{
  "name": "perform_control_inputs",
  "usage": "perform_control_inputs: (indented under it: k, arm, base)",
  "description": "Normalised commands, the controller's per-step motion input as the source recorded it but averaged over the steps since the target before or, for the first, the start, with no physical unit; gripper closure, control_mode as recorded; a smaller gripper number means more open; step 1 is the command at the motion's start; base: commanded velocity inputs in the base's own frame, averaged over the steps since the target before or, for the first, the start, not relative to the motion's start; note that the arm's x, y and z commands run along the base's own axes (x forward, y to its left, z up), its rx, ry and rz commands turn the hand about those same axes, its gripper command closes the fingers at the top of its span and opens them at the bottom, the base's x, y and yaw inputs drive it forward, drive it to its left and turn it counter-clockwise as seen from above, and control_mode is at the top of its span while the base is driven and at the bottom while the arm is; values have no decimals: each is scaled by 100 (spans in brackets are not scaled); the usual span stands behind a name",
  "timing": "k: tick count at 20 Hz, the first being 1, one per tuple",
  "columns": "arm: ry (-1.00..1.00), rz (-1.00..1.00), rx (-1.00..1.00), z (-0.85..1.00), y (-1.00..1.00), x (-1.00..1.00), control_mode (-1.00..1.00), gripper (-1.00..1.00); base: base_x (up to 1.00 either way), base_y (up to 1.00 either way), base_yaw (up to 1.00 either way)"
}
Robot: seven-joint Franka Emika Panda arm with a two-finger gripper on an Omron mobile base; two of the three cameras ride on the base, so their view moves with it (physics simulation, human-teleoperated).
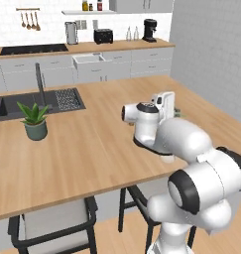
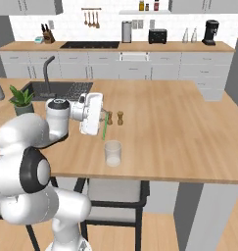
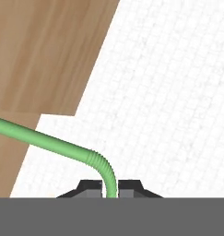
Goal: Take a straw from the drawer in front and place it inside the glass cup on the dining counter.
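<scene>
In the left base view the arm reaches out over the dining counter (image 1: 82, 149), above its near edge and toward the right end. The hand is in plain view, but its fingers and the glass cup cannot be seen; only a faint green trace shows beside the hand. The potted plant (image 1: 34, 120) stands near the sink at the counter's left end.

In the right base view the gripper (image 2: 104, 119) hangs above the counter with the straw (image 2: 105, 128) running down from it, lower end pointing toward the glass cup (image 2: 112, 153), which stands close to the near edge. The straw's tip looks above and slightly left of the rim, not yet inside. Two small brown shakers (image 2: 115, 118) stand just behind.

In the hand view the fingers (image 3: 127, 186) are nearly closed, pinching the straw (image 3: 62, 146) at its bent end.

So fetching looks done: the straw is out of the drawer, which appears open under the back counter in both base views. Aligning over the cup, lowering and letting go remain.
</scene>
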Motion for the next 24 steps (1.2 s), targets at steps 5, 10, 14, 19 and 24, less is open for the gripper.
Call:
perform_control_inputs:
  k: [5,10,14,19,24]
  arm:
    - [18,2,-1,-29,-29,48,-100,100]
    - [23,1,-2,-37,-14,39,-100,100]
    - [16,0,-1,-31,-1,53,-100,100]
    - [15,0,0,-25,0,68,-100,100]
    - [15,0,0,-22,0,50,-100,100]
  base:
    - [0,0,0]
    - [0,0,0]
    - [0,0,0]
    - [0,0,0]
    - [0,0,0]
